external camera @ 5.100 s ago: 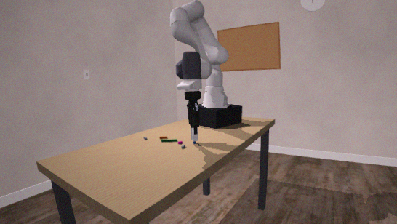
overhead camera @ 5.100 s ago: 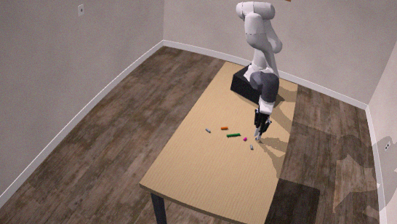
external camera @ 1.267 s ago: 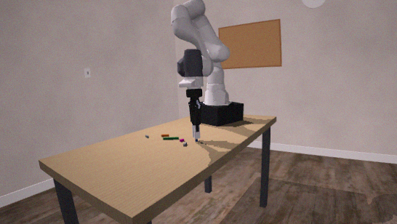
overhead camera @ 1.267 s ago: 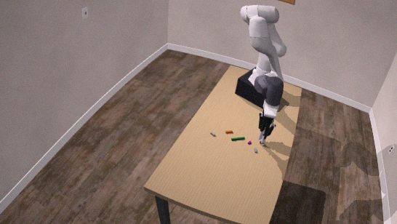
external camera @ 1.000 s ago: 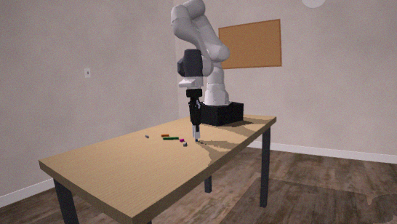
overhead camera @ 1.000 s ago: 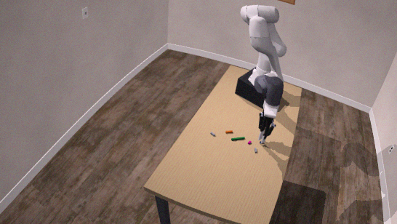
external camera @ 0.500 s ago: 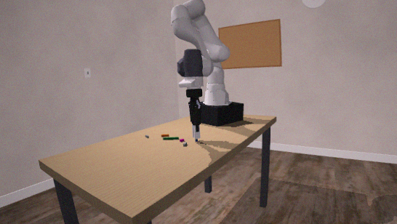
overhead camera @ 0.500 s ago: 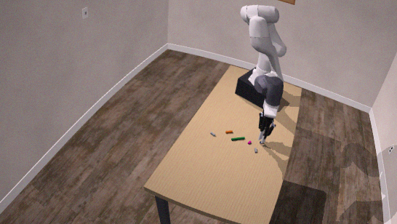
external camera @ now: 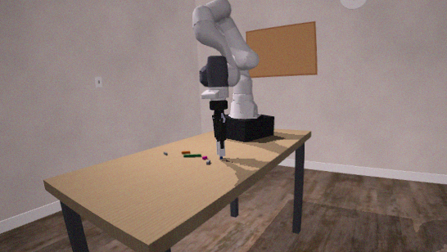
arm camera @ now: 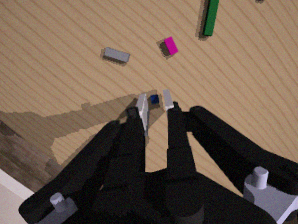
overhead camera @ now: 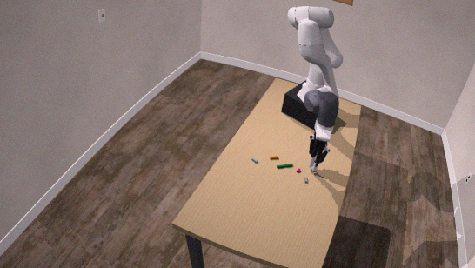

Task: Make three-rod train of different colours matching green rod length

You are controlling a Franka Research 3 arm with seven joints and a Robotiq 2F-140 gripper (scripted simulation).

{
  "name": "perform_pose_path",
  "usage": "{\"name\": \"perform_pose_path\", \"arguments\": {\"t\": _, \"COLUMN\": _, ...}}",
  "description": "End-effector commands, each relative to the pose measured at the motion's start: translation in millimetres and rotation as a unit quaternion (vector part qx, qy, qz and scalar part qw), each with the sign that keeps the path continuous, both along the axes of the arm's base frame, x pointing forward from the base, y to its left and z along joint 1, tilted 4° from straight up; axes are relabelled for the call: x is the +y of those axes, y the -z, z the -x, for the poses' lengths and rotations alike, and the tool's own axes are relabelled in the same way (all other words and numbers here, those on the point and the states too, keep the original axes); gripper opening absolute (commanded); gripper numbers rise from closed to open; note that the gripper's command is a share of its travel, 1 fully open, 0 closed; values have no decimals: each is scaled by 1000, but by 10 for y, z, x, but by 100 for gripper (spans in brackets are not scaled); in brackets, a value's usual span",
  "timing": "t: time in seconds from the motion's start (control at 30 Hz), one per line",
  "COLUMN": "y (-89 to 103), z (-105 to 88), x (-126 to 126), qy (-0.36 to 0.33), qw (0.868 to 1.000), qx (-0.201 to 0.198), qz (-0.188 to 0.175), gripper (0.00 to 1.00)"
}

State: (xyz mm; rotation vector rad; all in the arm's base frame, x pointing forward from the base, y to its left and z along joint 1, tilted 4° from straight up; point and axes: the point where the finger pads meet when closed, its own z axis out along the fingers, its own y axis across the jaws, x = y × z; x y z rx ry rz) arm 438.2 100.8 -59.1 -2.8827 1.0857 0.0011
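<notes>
Blue rod (external camera: 221,158) (arm camera: 154,99) sits below the gripper (overhead camera: 313,170) (external camera: 221,154) (arm camera: 156,101), whose narrowly parted fingertips leave it ungripped, nearer the worktop's right long edge than the magenta rod (overhead camera: 298,170) (external camera: 205,158) (arm camera: 171,46) and green rod (overhead camera: 284,166) (external camera: 192,155) (arm camera: 211,18).

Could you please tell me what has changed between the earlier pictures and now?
Nothing has visibly moved on the table; compared with the oldest pictures, only the camera framing has shifted slightly. No grasp or release shows: the gripper stays low over the blue rod, fingers slightly apart.
</notes>
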Motion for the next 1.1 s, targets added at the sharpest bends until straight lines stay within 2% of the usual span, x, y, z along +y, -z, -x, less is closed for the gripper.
{"name": "perform_pose_path", "arguments": {"t": 0.0, "y": 22, "z": -7, "x": 10, "qy": 2, "qw": 1000, "qx": -1, "qz": -1, "gripper": 15}}
{"name": "perform_pose_path", "arguments": {"t": 0.5, "y": 138, "z": -10, "x": 17, "qy": 2, "qw": 1000, "qx": -1, "qz": -1, "gripper": 15}}
{"name": "perform_pose_path", "arguments": {"t": 1.07, "y": 148, "z": -10, "x": 18, "qy": 2, "qw": 1000, "qx": -1, "qz": -1, "gripper": 15}}
